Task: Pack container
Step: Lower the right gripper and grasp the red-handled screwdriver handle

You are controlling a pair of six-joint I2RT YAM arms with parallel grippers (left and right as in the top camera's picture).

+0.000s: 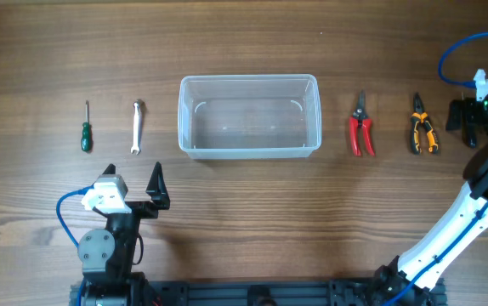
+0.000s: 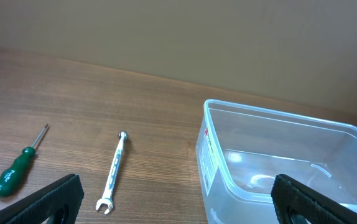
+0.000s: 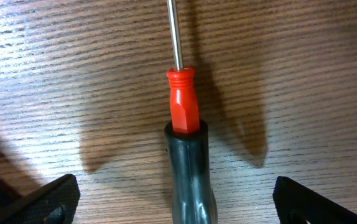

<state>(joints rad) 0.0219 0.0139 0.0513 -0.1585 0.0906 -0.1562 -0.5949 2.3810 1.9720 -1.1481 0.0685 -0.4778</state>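
Wooden counter (image 1: 244, 212) holds the empty container (image 1: 315, 119) at centre. Left pincer (image 2: 175, 190) and right pincer (image 3: 175, 190) gape wide, gripping nothing; the right straddles 1 screwdriver (image 3: 183, 99), whose round handle may roll away if clamped off-centre.

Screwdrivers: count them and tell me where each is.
2. Green-handled screwdriver far left, beside the wrench; red-and-black screwdriver below the right gripper, hidden in the overhead view.

Table (image 1: 244, 229): brown wood grain, all tools lie flat on it.
Wrench (image 1: 138, 127): silver, its open end toward the robot.
Green screwdriver (image 1: 85, 129): just left of the wrench, parallel to it.
Red-handled cutters (image 1: 361, 129): well right of the wrench.
Orange-and-black pliers (image 1: 422, 133): farther right of the wrench.
Red-and-black screwdriver (image 3: 183, 118): far right of the wrench, beyond the pliers.
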